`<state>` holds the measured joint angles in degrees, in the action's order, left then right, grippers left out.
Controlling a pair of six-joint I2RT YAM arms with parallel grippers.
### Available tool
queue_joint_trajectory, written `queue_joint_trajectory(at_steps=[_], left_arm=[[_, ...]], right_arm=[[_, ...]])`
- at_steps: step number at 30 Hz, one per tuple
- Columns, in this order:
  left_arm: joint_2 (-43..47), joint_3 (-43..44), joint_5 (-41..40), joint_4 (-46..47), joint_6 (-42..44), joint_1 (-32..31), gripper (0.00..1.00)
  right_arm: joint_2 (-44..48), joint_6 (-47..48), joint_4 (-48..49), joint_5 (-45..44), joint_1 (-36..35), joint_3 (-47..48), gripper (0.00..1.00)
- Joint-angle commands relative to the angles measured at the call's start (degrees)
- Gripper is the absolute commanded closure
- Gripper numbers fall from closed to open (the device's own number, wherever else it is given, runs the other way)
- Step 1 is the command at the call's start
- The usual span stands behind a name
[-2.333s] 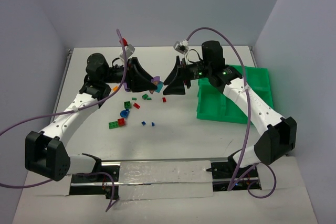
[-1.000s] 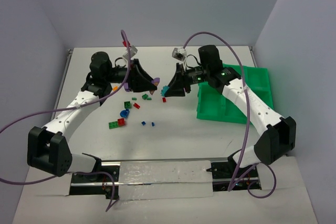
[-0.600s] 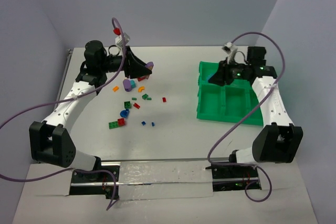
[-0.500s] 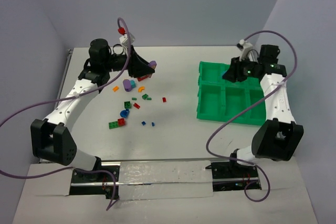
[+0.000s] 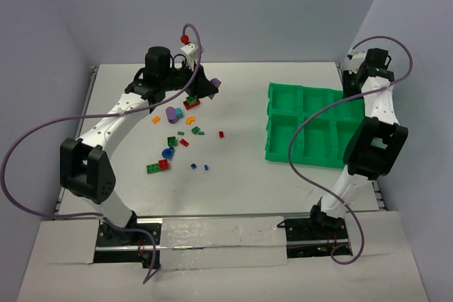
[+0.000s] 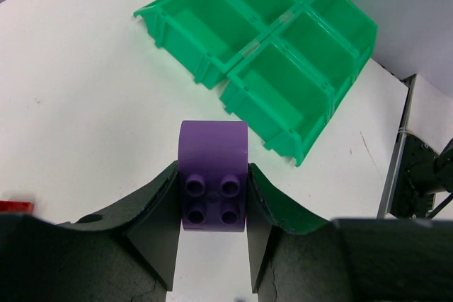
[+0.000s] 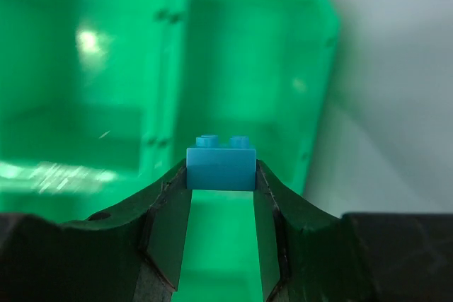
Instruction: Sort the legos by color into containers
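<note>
Legos (image 5: 172,141) mostly lie unsorted at nine o'clock from the tray (image 5: 283,155). The left claw (image 6: 212,171) pinches a purple brick (image 6: 212,143), and the right claw (image 7: 221,182) pinches a blue brick (image 7: 221,164).

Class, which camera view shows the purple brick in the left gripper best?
The left wrist view: the purple brick sits centred, large and sharp, clamped by the left gripper. Top external shows only a purple speck; right wrist shows none of it.

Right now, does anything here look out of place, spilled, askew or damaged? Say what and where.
Nothing stands out. The tray sits flat; loose bricks lie scattered on the table to its left, unsorted. The left gripper holds a purple brick, the right gripper a blue brick.
</note>
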<state>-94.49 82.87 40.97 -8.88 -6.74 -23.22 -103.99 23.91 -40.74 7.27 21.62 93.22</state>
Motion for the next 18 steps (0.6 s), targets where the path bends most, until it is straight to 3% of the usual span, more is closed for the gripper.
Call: queue_joint_trajectory(at_steps=[1, 8, 12, 14, 17, 18], left_arm=[[-0.4, 2.0, -1.8, 0.3, -0.4, -0.5, 1.0], [-1.6, 2.0, -1.5, 1.3, -0.9, -0.6, 1.0], [-1.9, 1.9, -1.5, 1.2, -1.1, -0.7, 1.0], [-1.9, 1.5, -1.6, 1.3, -1.3, -0.7, 1.0], [-1.6, 0.9, -1.6, 1.4, -1.4, -0.8, 1.0], [-1.5, 0.7, -1.8, 1.5, -1.3, -0.8, 1.0]], right_arm=[[-3.2, -0.6, 3.4, -7.0, 0.7, 4.7, 1.0], [-7.7, -0.5, 4.1, -6.9, 0.7, 6.7, 1.0], [-9.4, 0.0, 4.6, -5.8, 0.7, 6.8, 0.89], [-10.4, -0.3, 4.6, -5.6, 0.7, 7.1, 0.8], [-11.4, -0.4, 4.4, -5.7, 0.7, 7.7, 0.5], [-11.5, -0.4, 4.4, -5.6, 0.7, 7.7, 0.46]])
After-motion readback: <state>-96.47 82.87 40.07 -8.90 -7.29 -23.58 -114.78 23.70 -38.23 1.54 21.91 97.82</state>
